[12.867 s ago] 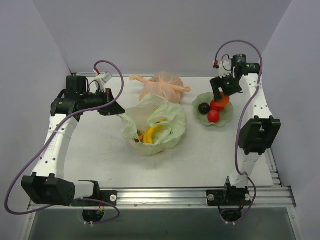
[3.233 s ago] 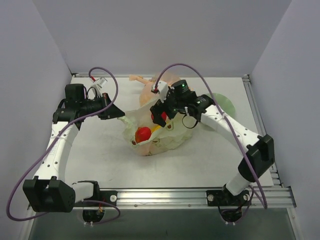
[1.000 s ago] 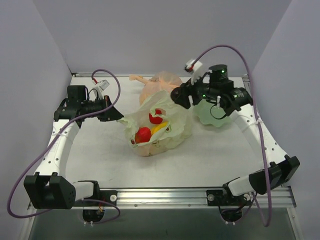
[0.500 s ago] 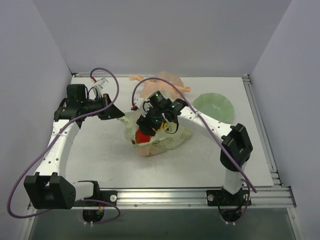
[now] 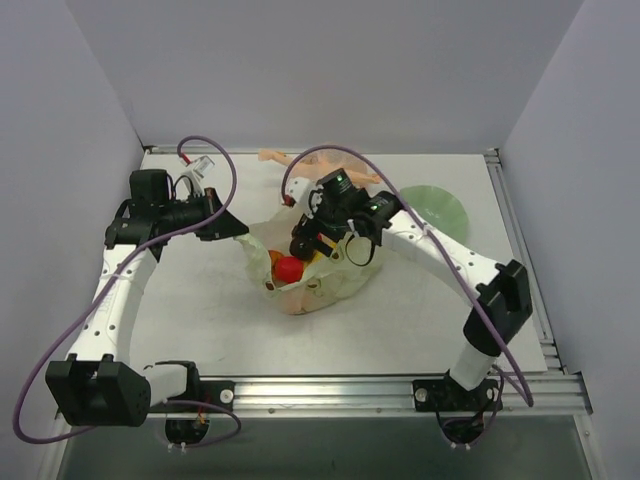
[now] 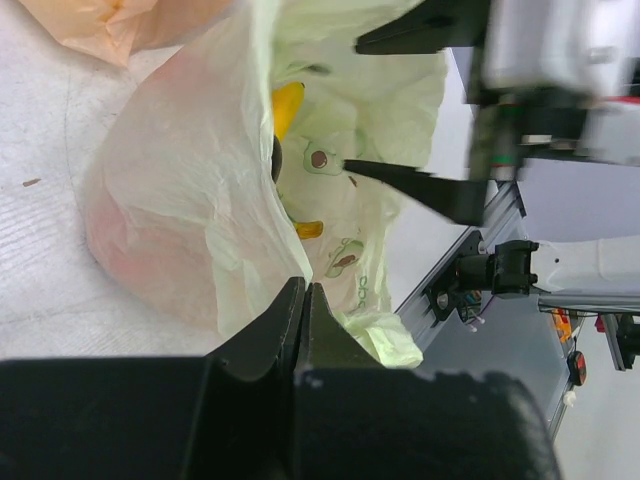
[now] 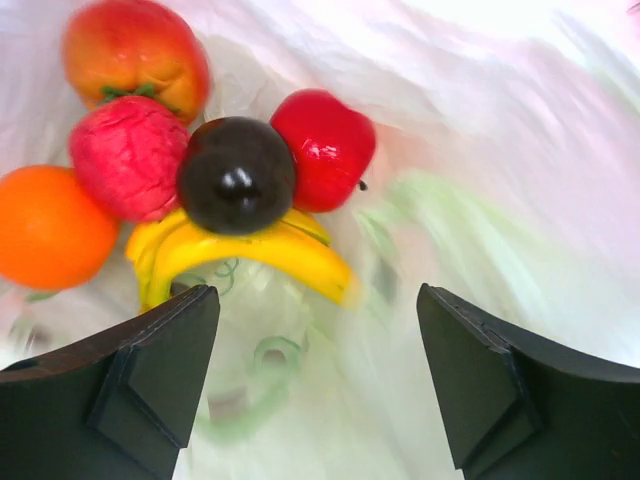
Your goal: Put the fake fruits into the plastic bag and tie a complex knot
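Hovering over the crinkly pale green plastic bag (image 5: 335,285) at the centre with right hand (image 7: 316,340) spread wide, empty, and left hand (image 6: 303,292) clamped on its left rim. Holds all glossy plastic fruits (image 7: 235,185) now, the wavy-edged green dish (image 5: 437,208) far right newly bare. Leaves only knotting.

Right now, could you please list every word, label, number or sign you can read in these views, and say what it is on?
No text here can be read for certain.
On the plastic bag: a short strip of green lettering beside small printed pictures, too small and blurred to read.
No other legible text in any view.
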`<state>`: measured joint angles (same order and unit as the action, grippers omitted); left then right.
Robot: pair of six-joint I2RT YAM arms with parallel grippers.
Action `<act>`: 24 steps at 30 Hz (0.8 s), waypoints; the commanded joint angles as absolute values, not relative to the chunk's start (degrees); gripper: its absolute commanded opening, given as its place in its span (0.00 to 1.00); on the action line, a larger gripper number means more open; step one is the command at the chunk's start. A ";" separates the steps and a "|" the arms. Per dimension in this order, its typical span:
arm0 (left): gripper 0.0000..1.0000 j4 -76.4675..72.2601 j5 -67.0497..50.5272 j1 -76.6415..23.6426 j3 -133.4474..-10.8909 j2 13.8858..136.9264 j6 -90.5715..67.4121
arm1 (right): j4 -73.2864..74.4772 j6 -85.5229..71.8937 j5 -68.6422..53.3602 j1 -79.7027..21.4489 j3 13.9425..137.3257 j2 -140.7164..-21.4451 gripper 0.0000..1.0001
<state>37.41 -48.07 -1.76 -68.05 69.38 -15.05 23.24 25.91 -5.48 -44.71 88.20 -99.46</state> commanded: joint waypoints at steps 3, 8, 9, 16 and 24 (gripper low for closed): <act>0.00 34.80 -49.48 -1.49 -68.82 68.55 -15.21 | 24.08 29.26 -16.24 -41.67 86.57 -87.64 0.78; 0.00 34.80 -49.75 -1.49 -69.08 68.99 -15.12 | 23.11 30.32 -23.03 -39.02 86.13 -86.13 0.74; 0.00 34.72 -49.75 -1.49 -69.17 68.99 -15.12 | 23.12 30.84 -22.85 -39.11 86.48 -86.57 0.73; 0.00 34.63 -49.57 -1.49 -68.91 68.47 -15.21 | 23.12 36.38 -16.02 -42.88 90.26 -93.68 0.54; 0.00 34.63 -49.13 -1.49 -68.12 67.15 -15.47 | 22.50 42.63 -5.82 -46.58 92.11 -102.30 0.53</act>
<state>36.84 -48.25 -1.76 -67.94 69.30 -15.05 23.22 39.18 -12.19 -46.00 89.08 -100.75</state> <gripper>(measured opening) 0.028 0.525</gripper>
